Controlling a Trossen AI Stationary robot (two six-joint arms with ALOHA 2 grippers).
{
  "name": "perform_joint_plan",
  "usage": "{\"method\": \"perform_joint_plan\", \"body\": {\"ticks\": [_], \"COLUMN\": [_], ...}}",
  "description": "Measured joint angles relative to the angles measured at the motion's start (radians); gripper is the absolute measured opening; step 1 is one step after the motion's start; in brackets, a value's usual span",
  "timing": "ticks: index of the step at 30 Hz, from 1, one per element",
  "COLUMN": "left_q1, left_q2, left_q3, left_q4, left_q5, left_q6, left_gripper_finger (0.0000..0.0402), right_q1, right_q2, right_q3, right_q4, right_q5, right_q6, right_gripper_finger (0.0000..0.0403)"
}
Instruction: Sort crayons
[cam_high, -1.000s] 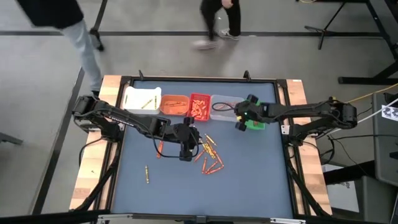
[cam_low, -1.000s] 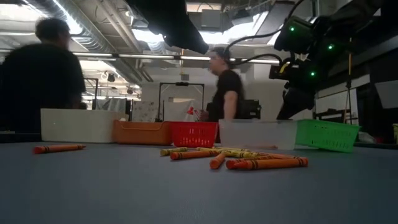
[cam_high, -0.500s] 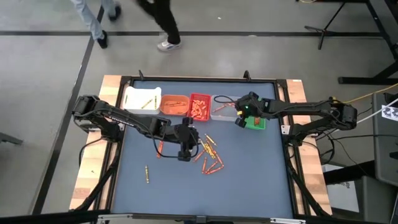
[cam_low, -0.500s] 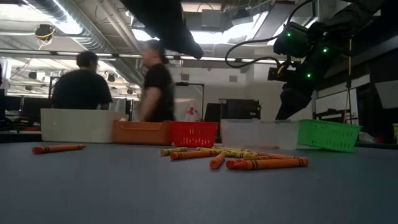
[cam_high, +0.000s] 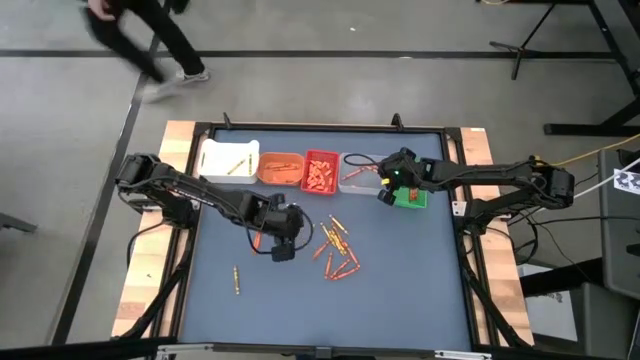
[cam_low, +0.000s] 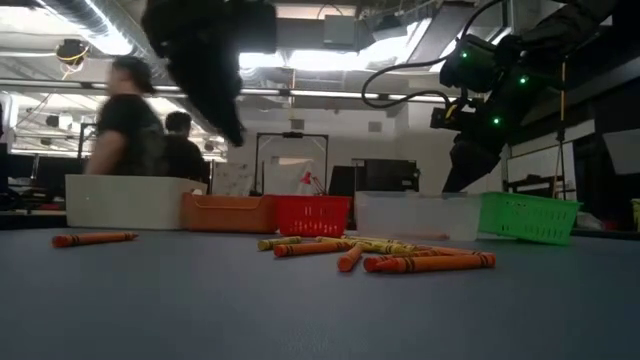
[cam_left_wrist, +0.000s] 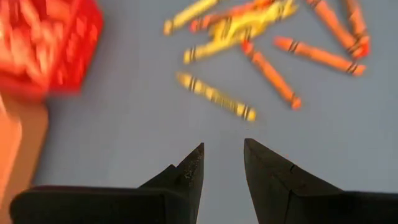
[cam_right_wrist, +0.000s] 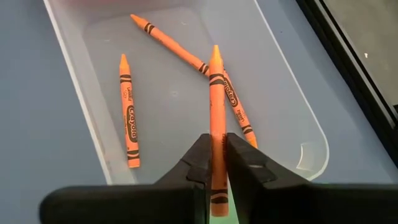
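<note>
Crayons (cam_high: 338, 250) lie loose on the blue bench (cam_high: 400, 290), a scatter of orange and yellow sticks near its middle, nearer than the red bin (cam_high: 320, 170). One stray yellow crayon (cam_high: 237, 280) lies well apart from that scatter, nearer still and off to the left arm's side. Left hand (cam_high: 282, 240) hangs above the bench just beside the scatter, on the side toward the stray; its fingers (cam_left_wrist: 186, 174) stand parted with nothing between them. Bins stand in a row along the far edge: white bin (cam_high: 228, 158) with a yellow crayon in it, orange bin (cam_high: 281, 167), red bin heaped with crayons, clear bin (cam_high: 360, 173), green bin (cam_high: 410, 195). Right hand (cam_high: 385, 192) sits past the red bin, over the clear bin's end beside the green one, pinching one orange crayon (cam_right_wrist: 216, 112). Three more orange crayons (cam_right_wrist: 127, 112) lie flat in the clear bin below it. A person (cam_high: 150, 30) crosses the floor beyond the bench.
</note>
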Motion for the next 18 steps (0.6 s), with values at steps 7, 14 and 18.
{"method": "perform_joint_plan", "body": {"ticks": [7, 14, 18], "left_q1": [-0.048, -0.120, -0.175], "left_q2": [0.000, 0.000, 0.000], "left_q3": [0.000, 0.000, 0.000], "left_q4": [-0.124, -0.183, -0.198], "left_q5": [0.000, 0.005, 0.073], "left_q6": [-0.227, -0.425, -0.588], "left_gripper_finger": [0.0098, 0.0098, 0.0098], "right_q1": [0.000, 0.000, 0.000], "right_q2": [0.000, 0.000, 0.000], "right_q3": [0.000, 0.000, 0.000], "right_q4": [0.000, 0.000, -0.001], "right_q5": [0.000, 0.000, 0.000], "right_q6": [0.000, 0.000, 0.000], "right_gripper_finger": [0.0077, 0.0095, 0.0095]}}
